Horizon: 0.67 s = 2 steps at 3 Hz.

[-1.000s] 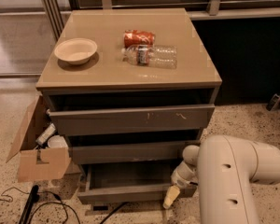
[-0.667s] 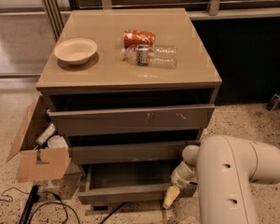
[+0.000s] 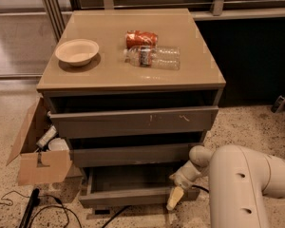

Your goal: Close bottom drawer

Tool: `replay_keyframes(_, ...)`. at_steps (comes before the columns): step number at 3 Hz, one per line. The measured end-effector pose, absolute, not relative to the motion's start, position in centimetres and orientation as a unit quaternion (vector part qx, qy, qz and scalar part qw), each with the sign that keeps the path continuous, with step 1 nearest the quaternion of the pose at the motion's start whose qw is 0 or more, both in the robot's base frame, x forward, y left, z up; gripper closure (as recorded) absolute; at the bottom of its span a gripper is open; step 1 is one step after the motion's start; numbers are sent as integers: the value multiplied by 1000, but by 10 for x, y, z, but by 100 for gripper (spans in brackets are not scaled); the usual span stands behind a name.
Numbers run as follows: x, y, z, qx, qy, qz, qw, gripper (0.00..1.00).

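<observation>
The bottom drawer (image 3: 128, 196) of the cabinet (image 3: 213, 99) stood pulled out near the floor, with its shallow grey tray open to view. The middle drawer (image 3: 128, 154) and the top drawer (image 3: 133, 120) above it were also a little open. The gripper (image 3: 171, 205) was low at the right end of the bottom drawer's front, at the end of the white arm (image 3: 242, 184) that came in from the right. Its fingers (image 3: 175, 197) were wide open and held nothing. I could not tell for sure whether the tip already touched the front or was only just beside it.

The step in hand seemed to be the push itself. To do it well, the tip should press flat on the front panel and go straight toward the cabinet, not sideways. Because the contact was at the right end and not the middle, the drawer could turn a little and jam on its rails, so a slow, steady push would be safer, or a contact nearer the middle. The tip should also stay below the middle drawer, so that it does not catch its lower edge.

On the counter (image 3: 109, 77) were a bowl (image 3: 77, 52), a red can (image 3: 141, 38) and a plastic bottle (image 3: 154, 57) lying on its side – a hard bump could roll them. A cardboard box (image 3: 40, 165) stood left of the cabinet, apart from the push.
</observation>
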State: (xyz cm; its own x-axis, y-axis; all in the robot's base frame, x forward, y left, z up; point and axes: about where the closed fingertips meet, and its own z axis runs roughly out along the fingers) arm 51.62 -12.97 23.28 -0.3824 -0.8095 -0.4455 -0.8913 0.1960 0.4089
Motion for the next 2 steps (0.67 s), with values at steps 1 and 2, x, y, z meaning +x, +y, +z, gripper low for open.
replay_keyframes(1, 502, -126, 269, -565, 737, 352, 114, 0)
replay_keyframes(2, 475, -125, 288, -565, 726, 369, 129, 0)
